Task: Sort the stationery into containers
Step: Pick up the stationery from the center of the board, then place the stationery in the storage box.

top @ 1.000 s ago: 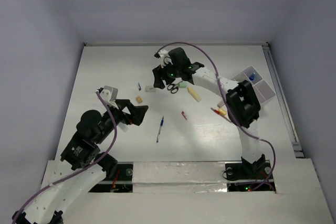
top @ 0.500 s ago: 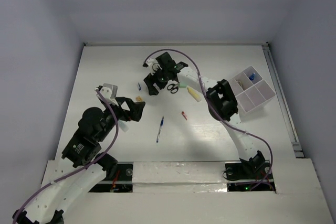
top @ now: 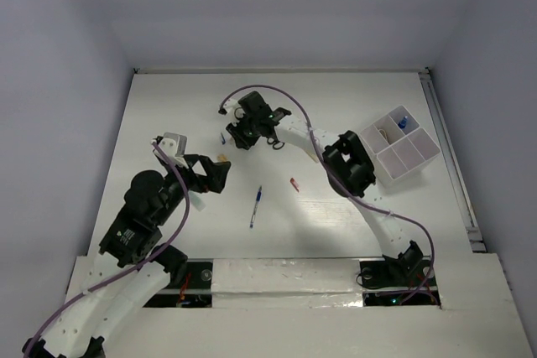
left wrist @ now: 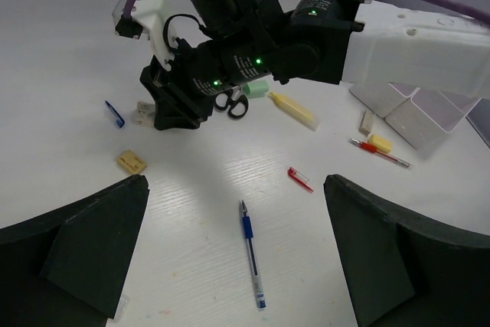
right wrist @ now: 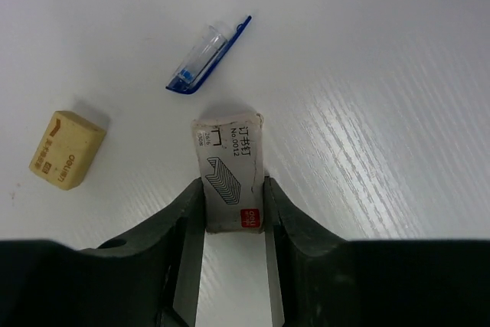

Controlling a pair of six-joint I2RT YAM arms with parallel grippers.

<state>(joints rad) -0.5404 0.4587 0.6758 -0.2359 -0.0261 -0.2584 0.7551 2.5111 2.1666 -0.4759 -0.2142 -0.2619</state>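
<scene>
The white organiser tray (top: 417, 151) sat at the right side of the tabletop (top: 168, 106), turned at an angle and well apart from most of the loose stationery. Seen from above, a small blue thing (top: 404, 122) lay in its far corner compartment. A pale thing (top: 383, 132), too small to identify, lay in the compartment beside that one. The left wrist view caught only a corner of the tray, and its contents could not be made out there.

The right gripper (right wrist: 233, 189) was at the far middle of the tabletop, clamped on a small white staple box (right wrist: 228, 155). One finger pressed against each long side, and the box lay flat on the surface. Just beyond the box lay a blue cap (right wrist: 207, 57), and off to one side a tan eraser (right wrist: 66, 150); neither touched the box.

The left gripper (left wrist: 233, 183) hung spread wide above the tabletop, grasping nothing. Below it lay the blue-white pen (left wrist: 251, 254), with a tiny red bit (left wrist: 300, 179) near it. Black scissors (left wrist: 230, 103), a mint green eraser (left wrist: 259, 88) and a pale yellow marker (left wrist: 292, 109) lay close by the right arm's wrist. Nearer the tray lay a red pencil (left wrist: 394, 158), a yellow eraser (left wrist: 380, 142) just beside it, and a white eraser (left wrist: 367, 120).
</scene>
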